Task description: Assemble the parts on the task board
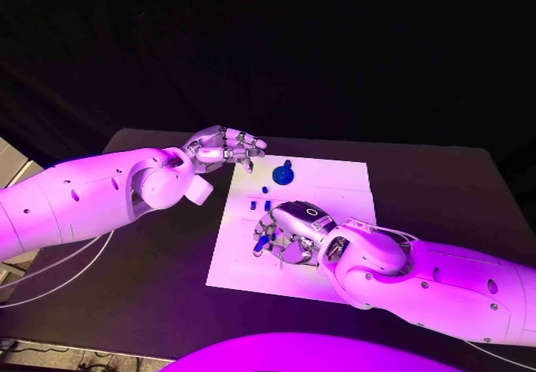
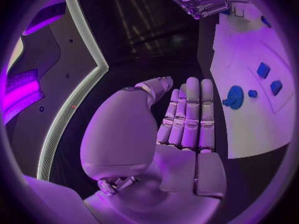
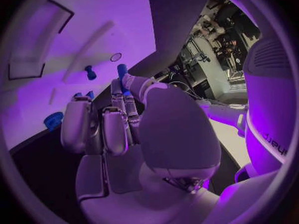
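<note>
The white task board (image 1: 335,186) lies mid-table. My right hand (image 1: 293,232) hovers well above its near left part and pinches a small blue part (image 1: 260,244) between thumb and a finger; the part's tip (image 3: 122,70) shows at the fingertips. A round blue part (image 1: 285,174) stands near the board's far left, with a small blue piece (image 1: 265,188) and two blue blocks (image 1: 259,205) near it. My left hand (image 1: 224,147) floats beside the board's far left corner, its fingers (image 2: 187,114) straight and holding nothing. A blue peg (image 3: 90,73) stands on the board.
The black table (image 1: 447,186) surrounds the board. Thin lines and outlines (image 3: 37,40) mark the board's surface. My left forearm (image 1: 101,194) stretches over the table's left side, my right forearm (image 1: 435,279) over its near right.
</note>
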### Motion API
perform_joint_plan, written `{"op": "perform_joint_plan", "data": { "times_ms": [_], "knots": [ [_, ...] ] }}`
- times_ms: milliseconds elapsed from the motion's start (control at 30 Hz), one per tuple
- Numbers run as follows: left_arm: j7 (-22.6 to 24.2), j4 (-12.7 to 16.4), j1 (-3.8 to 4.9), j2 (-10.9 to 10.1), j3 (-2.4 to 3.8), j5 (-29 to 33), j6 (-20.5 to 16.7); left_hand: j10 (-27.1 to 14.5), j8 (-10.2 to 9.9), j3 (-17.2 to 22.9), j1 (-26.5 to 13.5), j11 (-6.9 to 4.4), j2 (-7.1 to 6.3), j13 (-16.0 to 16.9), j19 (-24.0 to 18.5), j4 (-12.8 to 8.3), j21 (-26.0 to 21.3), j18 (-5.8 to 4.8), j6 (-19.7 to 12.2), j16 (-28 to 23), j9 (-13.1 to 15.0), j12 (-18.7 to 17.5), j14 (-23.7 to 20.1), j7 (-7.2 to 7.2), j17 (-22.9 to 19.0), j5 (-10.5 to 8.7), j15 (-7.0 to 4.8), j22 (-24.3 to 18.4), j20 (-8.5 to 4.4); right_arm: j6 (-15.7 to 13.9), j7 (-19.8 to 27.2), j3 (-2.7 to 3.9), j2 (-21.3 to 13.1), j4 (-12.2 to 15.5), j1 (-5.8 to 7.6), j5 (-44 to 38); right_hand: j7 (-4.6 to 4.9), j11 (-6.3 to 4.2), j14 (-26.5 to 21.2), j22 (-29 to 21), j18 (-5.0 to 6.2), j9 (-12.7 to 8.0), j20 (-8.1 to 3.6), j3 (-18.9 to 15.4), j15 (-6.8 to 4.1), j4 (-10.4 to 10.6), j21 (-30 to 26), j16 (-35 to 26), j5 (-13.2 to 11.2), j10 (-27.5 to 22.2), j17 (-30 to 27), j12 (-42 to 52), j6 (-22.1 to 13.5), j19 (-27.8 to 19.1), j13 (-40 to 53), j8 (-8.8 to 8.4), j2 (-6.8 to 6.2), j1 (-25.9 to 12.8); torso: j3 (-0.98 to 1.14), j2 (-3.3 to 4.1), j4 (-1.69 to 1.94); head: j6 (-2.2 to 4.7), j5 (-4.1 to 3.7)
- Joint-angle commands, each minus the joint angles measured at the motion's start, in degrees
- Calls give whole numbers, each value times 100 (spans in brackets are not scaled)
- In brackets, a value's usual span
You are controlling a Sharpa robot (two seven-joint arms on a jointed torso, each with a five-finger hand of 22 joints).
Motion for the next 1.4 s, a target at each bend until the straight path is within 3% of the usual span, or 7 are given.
{"op": "perform_joint_plan", "data": {
  "times_ms": [33, 933, 1267, 1333, 1400],
  "knots": [
    [54, 15, 1, 12, 4, 22, 98, -39, 8, -27, -16, -14, -1, 7, -11, -17, -38, 78, -42, -25, 0, 33, -25, -15, -9, 6, 0, -5, 14, 355, -191, -7, 42, -32, -24, -247, 22, -287, 135, 699, -88, 457, -36, 8, -24, -7, -22, -20, 39, 334, -7, -14, 10, 39, 9, 31, 66, -13, 5, -2, 8, -12, 10],
    [31, 10, 2, 1, 4, 22, 119, -41, 11, -24, -5, -15, 6, 7, -7, -24, -40, 79, -42, -27, 1, 39, -27, -16, -10, 8, -1, -6, 13, 180, -862, -29, 253, -160, -195, -697, 22, -287, 135, 702, -89, 475, -35, 22, -24, -40, -21, -20, 60, 340, -7, -21, 5, 40, 16, 44, 62, -40, 5, -2, 0, -67, 27],
    [21, 14, 2, -1, 4, 22, 128, -46, 12, -27, -10, -13, 8, 7, -5, -21, -42, 78, -45, -29, 1, 42, -28, -13, -10, 8, 1, -7, 13, 462, -839, -32, 296, -191, -202, -711, 22, -287, 134, 697, -85, 482, -36, 27, -25, -54, -38, -22, 60, 340, -13, -24, 2, 36, 19, 48, 59, -51, -3, -6, 1, -77, 34],
    [20, 15, 2, -2, 4, 22, 127, -46, 12, -27, -10, -13, 8, 7, -5, -21, -42, 78, -45, -29, 1, 42, -28, -13, -10, 8, 1, -7, 13, 465, -759, -34, 311, -206, -203, -678, 32, -277, 129, 690, -82, 494, -32, 22, -18, -74, -65, -33, 46, 313, -37, -48, -28, 28, 20, 47, 41, -101, -2, -5, 3, -77, 37],
    [19, 15, 2, -2, 4, 22, 126, -46, 12, -27, -10, -13, 8, 7, -5, -21, -42, 78, -45, -29, 1, 42, -28, -13, -10, 8, 1, -7, 13, 461, -650, -39, 330, -223, -203, -629, 77, -228, 126, 675, -77, 489, -4, -105, 29, -65, -121, -36, 148, 172, -48, -139, -174, 11, 8, -21, -93, -313, -1, -7, 3, -79, 41]
  ]
}}
